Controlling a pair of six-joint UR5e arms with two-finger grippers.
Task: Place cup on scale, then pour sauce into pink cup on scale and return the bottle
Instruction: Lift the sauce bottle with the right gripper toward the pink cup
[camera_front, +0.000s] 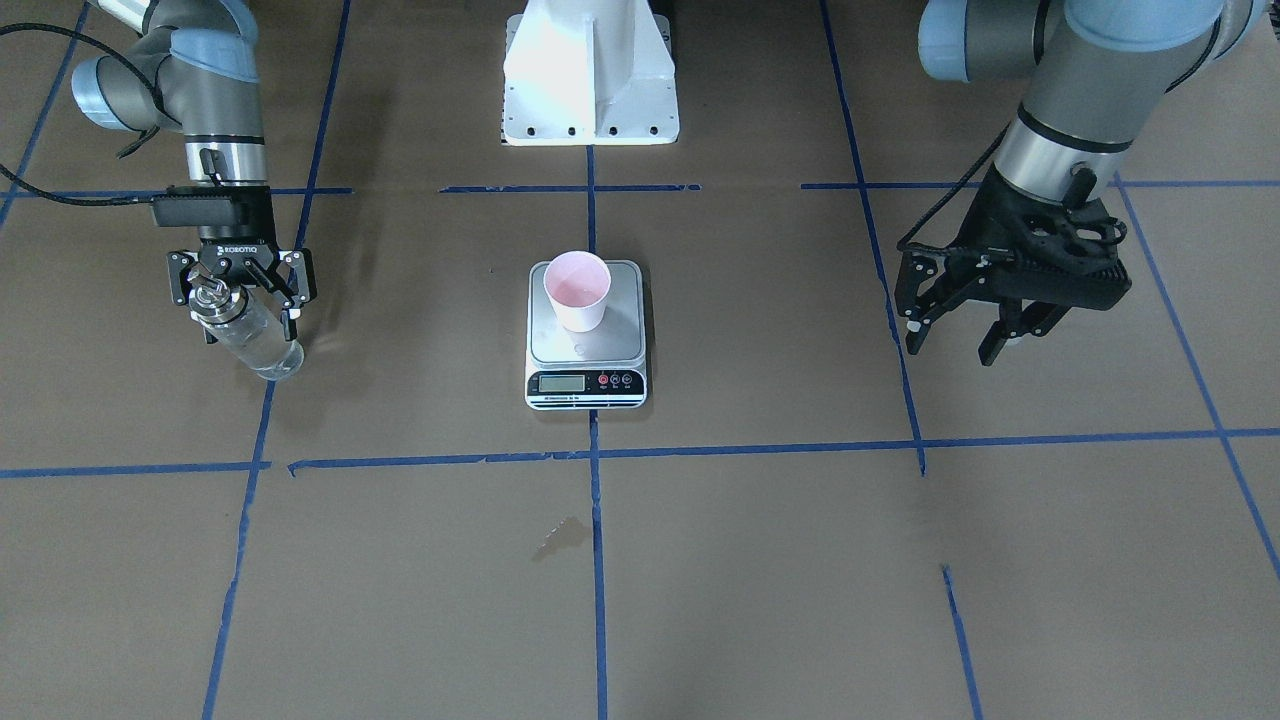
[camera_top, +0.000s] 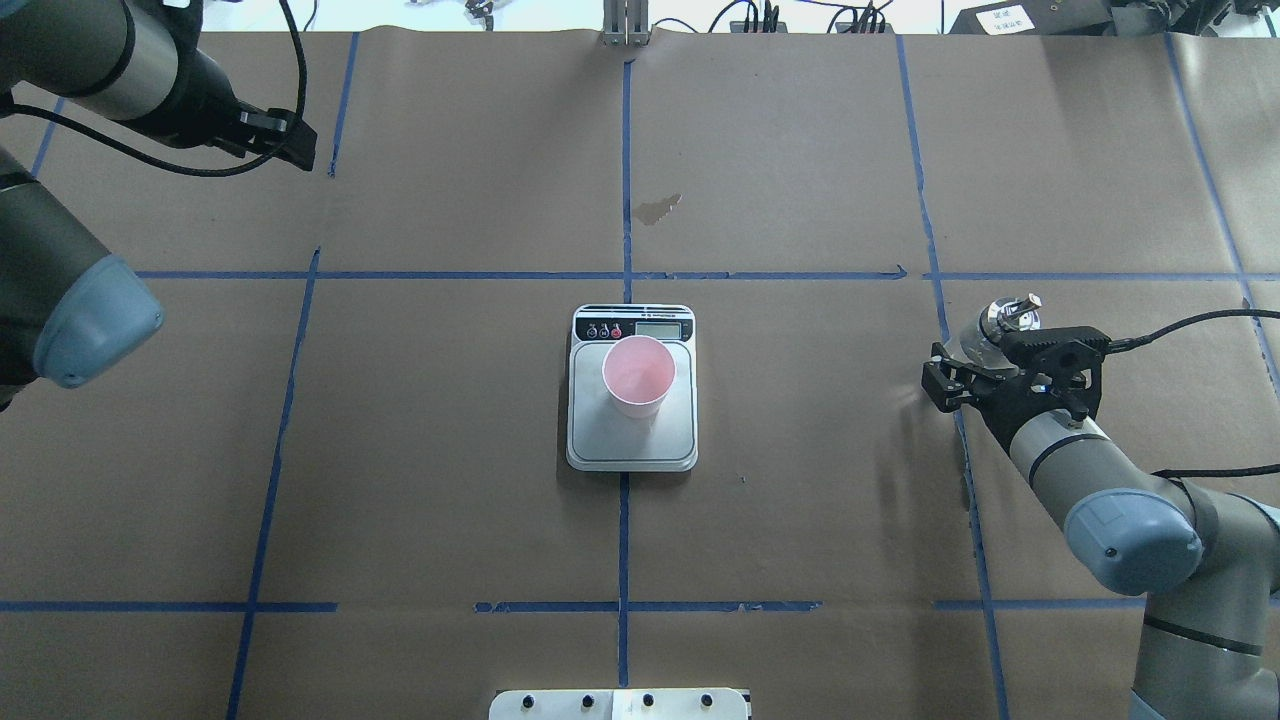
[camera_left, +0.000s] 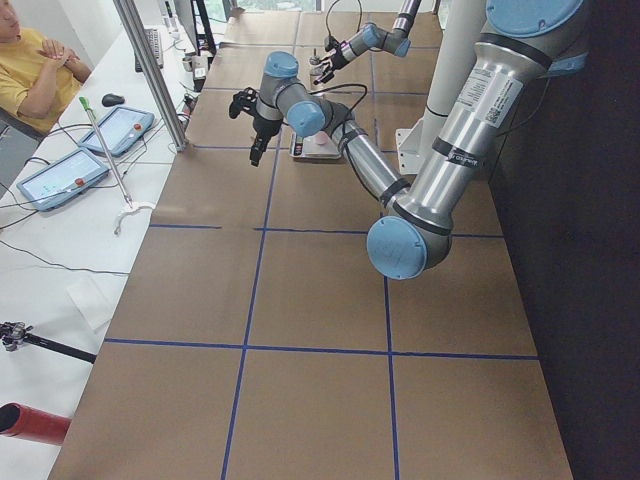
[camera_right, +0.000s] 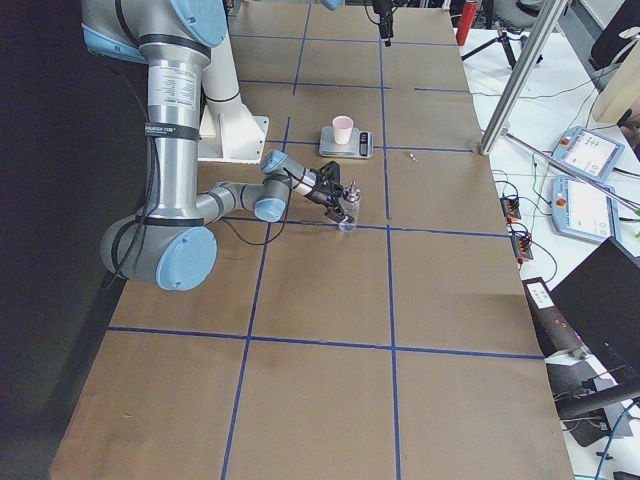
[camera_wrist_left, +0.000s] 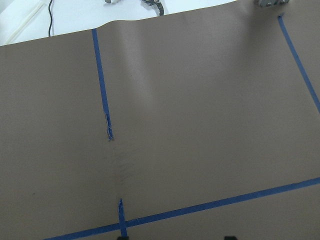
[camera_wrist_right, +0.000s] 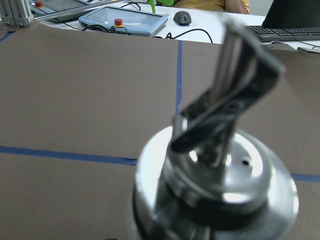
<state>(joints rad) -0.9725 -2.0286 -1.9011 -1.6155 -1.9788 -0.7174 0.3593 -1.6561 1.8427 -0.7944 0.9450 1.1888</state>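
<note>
The pale pink cup (camera_front: 577, 290) stands upright on the steel platform of the scale (camera_front: 585, 348), at the table's middle; from overhead the cup (camera_top: 638, 372) sits toward the display end of the scale (camera_top: 640, 445). My right gripper (camera_front: 248, 325) is shut on the upper part of the clear bottle (camera_front: 252, 342), which is tilted out on the robot's right side. The bottle's silver collar and spout (camera_wrist_right: 215, 180) fill the right wrist view. Whether its base touches the table I cannot tell. My left gripper (camera_front: 950, 345) hangs open and empty, well away from the scale.
The table is brown paper with a blue tape grid. The white robot base (camera_front: 590, 70) stands behind the scale. A small stain (camera_front: 560, 535) marks the paper on the operators' side. A seated person (camera_left: 35, 60) and tablets (camera_left: 70, 175) are at a side bench.
</note>
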